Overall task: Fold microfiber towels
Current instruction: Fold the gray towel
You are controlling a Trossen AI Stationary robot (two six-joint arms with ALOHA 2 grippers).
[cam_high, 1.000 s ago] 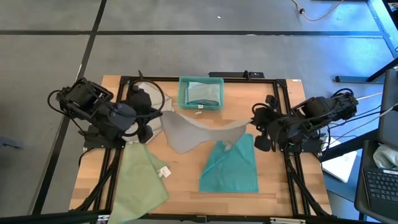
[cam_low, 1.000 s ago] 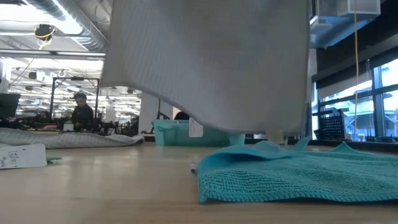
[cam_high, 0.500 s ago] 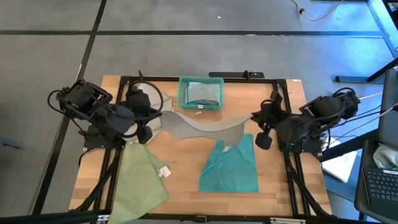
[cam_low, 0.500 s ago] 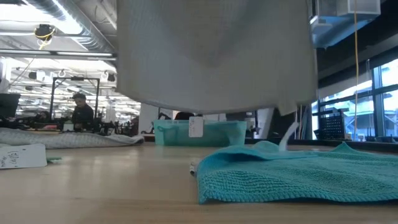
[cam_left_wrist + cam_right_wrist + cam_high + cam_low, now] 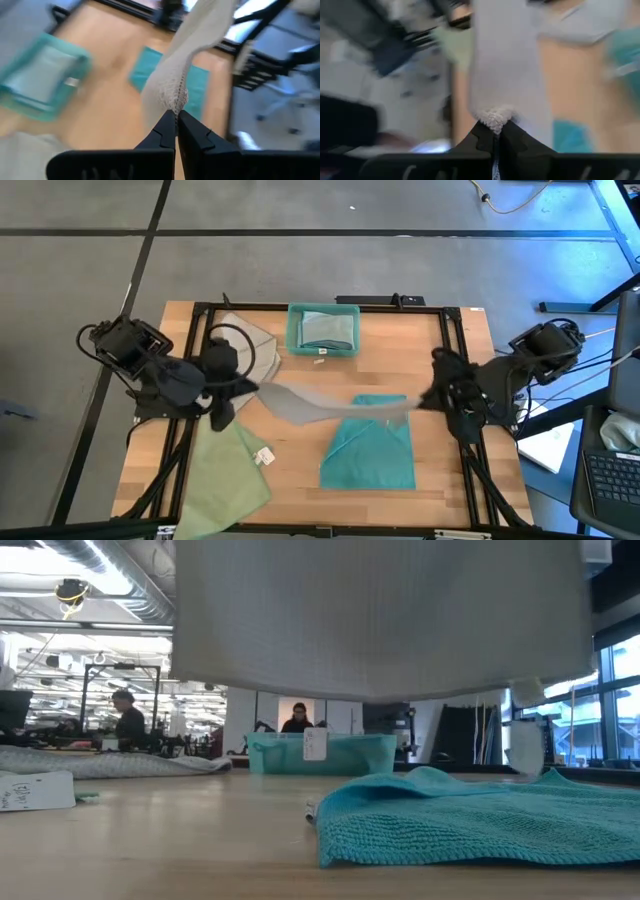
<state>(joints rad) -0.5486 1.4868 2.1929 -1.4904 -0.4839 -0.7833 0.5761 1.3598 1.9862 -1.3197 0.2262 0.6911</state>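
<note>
A light grey towel is stretched between my two grippers above the table; in the low view it hangs as a wide sheet with its lower edge clear of the tabletop. My left gripper is shut on its left end and my right gripper on its right end. A teal towel lies flat on the table below it. A pale green towel lies at the near left, draped over the near edge. Another grey towel lies at the far left. My left gripper pinches a bunched corner of the grey towel between its two shut fingers. The towel runs away from the fingers toward the other arm, lifted clear of the table. My right gripper pinches a small bunched corner of the grey towel between its two shut fingertips. The cloth spreads out from there toward the left arm, clear of the table and drawn fairly straight.
A teal plastic bin with a folded towel inside stands at the far middle; it also shows in the low view. A black frame borders the table. People sit in the room beyond.
Both grippers have moved apart and toward the table's near edge, staying shut on the grey towel. The towel, which sagged with its lower part down near the table, is now lifted clear and drawn out straighter over the teal towel.
</note>
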